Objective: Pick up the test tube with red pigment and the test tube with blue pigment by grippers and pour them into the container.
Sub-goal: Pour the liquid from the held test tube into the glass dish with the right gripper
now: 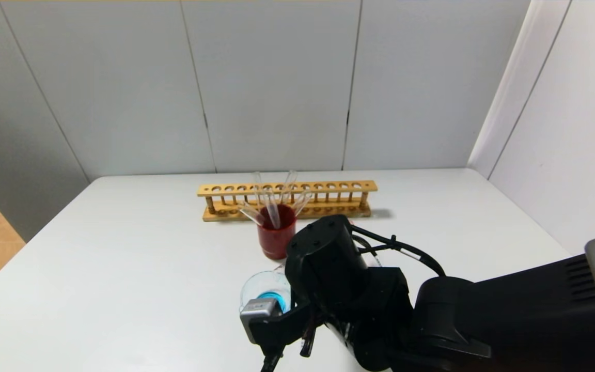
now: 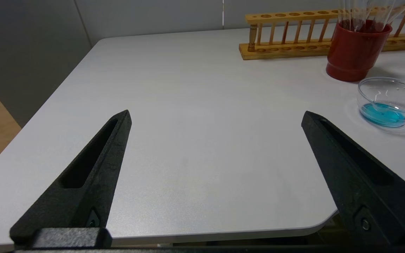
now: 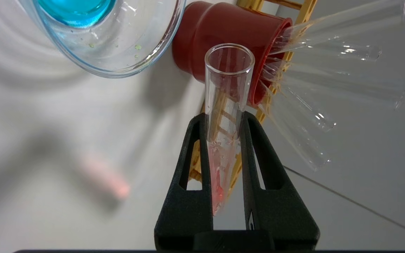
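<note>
Now | right gripper (image 3: pixel 226 140) clenched on red tube (image 3: pixel 225 116), near table's (image 2: pixel 188 105) front edge beside container (image 2: pixel 390 102) holding blue liquid | left gripper (image 2: pixel 216 119) released, above front-left table area | red cup (image 2: pixel 355 52) with clear tubes before rack (image 2: pixel 294 35)

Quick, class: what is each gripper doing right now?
Left gripper: open, empty.
Right gripper: shut on the test tube with red pigment.

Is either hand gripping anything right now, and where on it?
The right hand is shut on the test tube with red pigment, clamped on its upper half, just above the red liquid; its open mouth is free. The left hand is open and holds nothing.
</note>
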